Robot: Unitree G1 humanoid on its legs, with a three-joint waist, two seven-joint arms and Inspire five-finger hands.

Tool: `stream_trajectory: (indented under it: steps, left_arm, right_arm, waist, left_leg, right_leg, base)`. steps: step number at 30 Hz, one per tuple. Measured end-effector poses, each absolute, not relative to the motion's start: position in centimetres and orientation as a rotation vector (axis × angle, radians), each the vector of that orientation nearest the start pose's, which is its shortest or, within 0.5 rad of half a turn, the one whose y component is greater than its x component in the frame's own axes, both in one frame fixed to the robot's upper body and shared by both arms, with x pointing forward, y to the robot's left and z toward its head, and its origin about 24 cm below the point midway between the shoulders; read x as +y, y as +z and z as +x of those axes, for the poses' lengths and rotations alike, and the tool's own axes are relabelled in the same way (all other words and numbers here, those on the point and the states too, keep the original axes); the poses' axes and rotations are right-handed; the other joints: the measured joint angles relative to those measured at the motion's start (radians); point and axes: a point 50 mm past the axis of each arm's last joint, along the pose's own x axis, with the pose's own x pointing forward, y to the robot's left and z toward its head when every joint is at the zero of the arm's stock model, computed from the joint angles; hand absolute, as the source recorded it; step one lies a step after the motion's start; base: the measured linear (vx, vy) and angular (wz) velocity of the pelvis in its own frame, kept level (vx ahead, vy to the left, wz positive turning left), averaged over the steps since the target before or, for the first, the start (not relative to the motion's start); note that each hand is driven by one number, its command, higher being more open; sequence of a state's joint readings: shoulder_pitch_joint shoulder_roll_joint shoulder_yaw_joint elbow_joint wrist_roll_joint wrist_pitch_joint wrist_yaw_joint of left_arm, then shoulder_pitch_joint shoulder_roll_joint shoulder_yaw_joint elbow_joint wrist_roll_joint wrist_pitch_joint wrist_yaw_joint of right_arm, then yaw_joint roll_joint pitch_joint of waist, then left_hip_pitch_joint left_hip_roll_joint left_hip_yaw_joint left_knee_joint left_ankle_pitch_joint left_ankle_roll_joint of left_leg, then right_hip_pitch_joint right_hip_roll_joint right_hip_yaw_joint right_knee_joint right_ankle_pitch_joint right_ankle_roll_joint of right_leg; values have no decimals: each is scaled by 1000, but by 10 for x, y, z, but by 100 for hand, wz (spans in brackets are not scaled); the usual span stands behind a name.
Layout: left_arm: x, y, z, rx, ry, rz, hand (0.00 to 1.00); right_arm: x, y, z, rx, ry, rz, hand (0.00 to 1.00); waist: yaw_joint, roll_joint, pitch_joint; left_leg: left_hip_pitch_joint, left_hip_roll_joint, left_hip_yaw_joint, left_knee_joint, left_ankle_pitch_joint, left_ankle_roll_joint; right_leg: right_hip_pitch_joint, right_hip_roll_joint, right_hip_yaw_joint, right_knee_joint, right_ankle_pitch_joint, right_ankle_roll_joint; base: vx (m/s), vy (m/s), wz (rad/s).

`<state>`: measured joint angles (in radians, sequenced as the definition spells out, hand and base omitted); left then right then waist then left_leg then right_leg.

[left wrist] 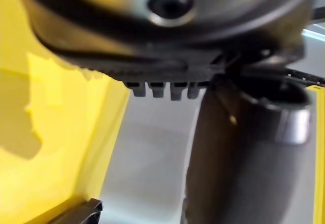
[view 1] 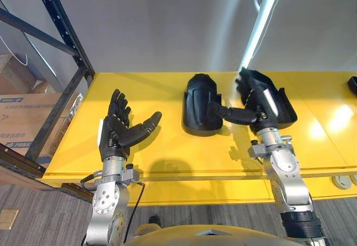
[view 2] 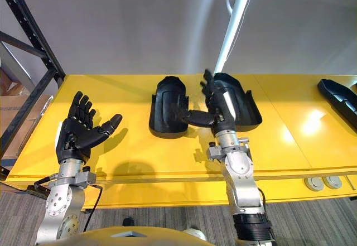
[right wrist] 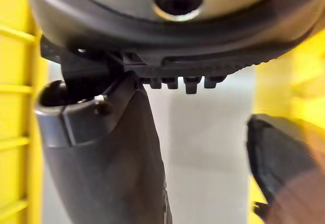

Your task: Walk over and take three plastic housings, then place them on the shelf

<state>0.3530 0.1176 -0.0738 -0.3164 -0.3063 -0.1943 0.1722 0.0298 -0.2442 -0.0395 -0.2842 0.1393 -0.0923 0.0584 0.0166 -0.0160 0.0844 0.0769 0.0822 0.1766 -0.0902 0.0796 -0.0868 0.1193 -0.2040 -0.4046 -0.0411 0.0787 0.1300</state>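
Note:
Two black plastic housings lie side by side on the yellow shelf surface point(view 1: 162, 151). My right hand point(view 1: 261, 109) is open, its fingers straight and laid over the right housing point(view 1: 287, 111). Its thumb point(view 2: 192, 117) stretches sideways to the right edge of the left housing point(view 1: 199, 104). A third black housing point(view 2: 337, 96) lies at the far right of the surface. My left hand point(view 1: 115, 131) hovers open over the left part of the surface with fingers spread and the thumb out, holding nothing. The right wrist view shows that hand's thumb point(right wrist: 101, 148) and a housing's edge point(right wrist: 284, 168).
A black rack upright point(view 1: 62, 31) with cross bars stands at the left, and cardboard boxes point(view 1: 22, 115) sit behind it. A grey wall backs the surface, with a pale slanted bar point(view 1: 261, 20) on it. Two round discs point(view 2: 323, 183) sit on the front edge at the right.

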Motion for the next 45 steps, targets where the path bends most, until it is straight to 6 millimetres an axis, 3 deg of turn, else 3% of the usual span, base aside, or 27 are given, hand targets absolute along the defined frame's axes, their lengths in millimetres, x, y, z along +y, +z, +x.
stream_trajectory:
  steps: [3,5,12,19,30,45]
  left_arm:
    - [178,58,183,-142,183,-217,100]
    - [178,58,182,-141,184,-217,100]
    - [178,58,181,-137,182,-218,100]
    - [180,61,171,-138,180,-212,100]
    - [183,60,166,-118,176,-222,100]
    - [185,59,166,-112,186,-210,100]
  right_arm:
    - [-184,132,229,-443,95,-157,100]
    - [-182,132,221,-454,120,-220,100]
    - [-176,104,201,-313,287,-333,100]
    - [-181,88,181,-243,326,-447,100]
    - [-185,78,171,-188,341,-666,100]
    - [-180,57,174,-180,323,-973,100]
  waist:
    - [-2,0,0]
    - [-6,-1,1]
    - [-19,-5,3]
    - [-21,-13,8]
    - [-21,-18,20]
    - [-19,-14,19]
  left_leg:
    - [0,0,10,0,-3,-2]
    - [0,0,12,0,-4,-3]
    - [-1,1,16,0,-14,-3]
    - [1,2,19,0,-25,-1]
    - [18,2,34,0,-35,-1]
    - [20,0,27,0,-32,-5]
  right_leg:
    - [-7,0,10,0,0,0]
    - [-7,0,12,0,0,1]
    - [-11,-2,22,0,-4,5]
    - [-11,-3,26,1,-8,9]
    - [-11,-5,42,22,-25,14]
    - [-5,-9,31,23,-25,14]
  base:
    - [4,1,-9]
    - [8,1,-2]
    - [0,0,0]
    - [0,0,0]
    - [2,4,-3]
    - [-1,1,0]
